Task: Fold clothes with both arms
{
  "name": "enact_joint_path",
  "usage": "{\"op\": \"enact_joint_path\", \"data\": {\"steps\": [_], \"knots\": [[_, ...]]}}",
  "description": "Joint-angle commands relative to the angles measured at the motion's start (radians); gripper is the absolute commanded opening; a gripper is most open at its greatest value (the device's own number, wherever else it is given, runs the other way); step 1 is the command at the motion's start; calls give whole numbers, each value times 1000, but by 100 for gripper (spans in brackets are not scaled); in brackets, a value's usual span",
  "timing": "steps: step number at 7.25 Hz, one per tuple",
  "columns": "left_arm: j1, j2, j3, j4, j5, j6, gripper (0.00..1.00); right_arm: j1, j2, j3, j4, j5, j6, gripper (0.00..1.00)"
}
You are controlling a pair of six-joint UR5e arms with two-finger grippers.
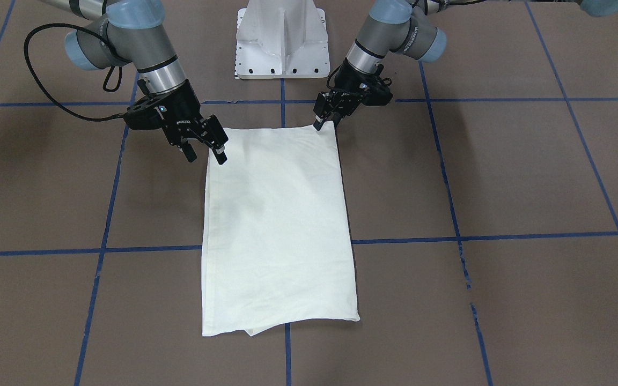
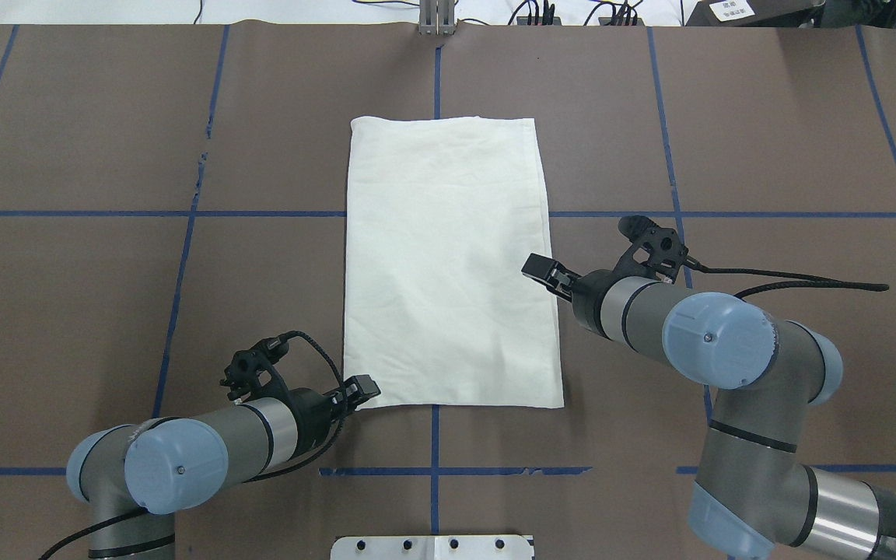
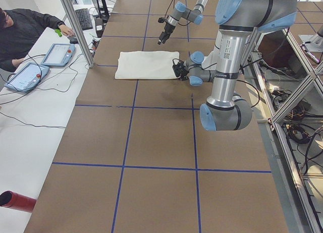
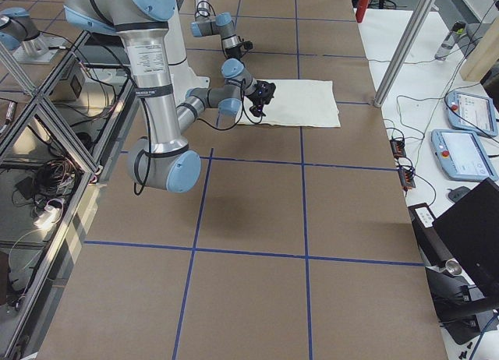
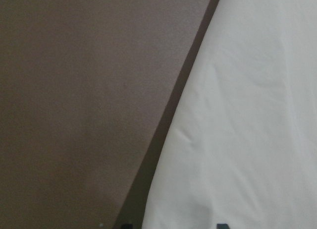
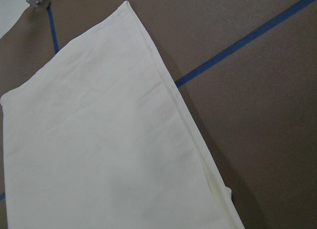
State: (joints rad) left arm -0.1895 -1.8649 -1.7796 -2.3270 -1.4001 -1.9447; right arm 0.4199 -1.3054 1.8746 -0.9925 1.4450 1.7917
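A: Which step is running?
B: Pre-grasp, apparently. The T-shirt [image 1: 279, 225] is lying folded on the table [image 1: 502, 177]; left claw [image 1: 326, 124] and right claw [image 1: 207, 156] are hovering released over a robot-side corner and the middle of a side edge, respectively. Next move is probably calling for the left claw pinching its corner.

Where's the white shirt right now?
In the overhead view the shirt lies flat mid-table, between the left hand at its near corner and the right hand.
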Motion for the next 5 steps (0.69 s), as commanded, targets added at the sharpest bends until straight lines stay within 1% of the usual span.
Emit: {"op": "enact_joint_path", "data": {"steps": [1,5], "knots": [[1,0,-1,0,7,0,47,-1,0,0,0,0,0,100],[1,0,0,0,7,1,47,-4,0,0,0,-8,0,100]]}}
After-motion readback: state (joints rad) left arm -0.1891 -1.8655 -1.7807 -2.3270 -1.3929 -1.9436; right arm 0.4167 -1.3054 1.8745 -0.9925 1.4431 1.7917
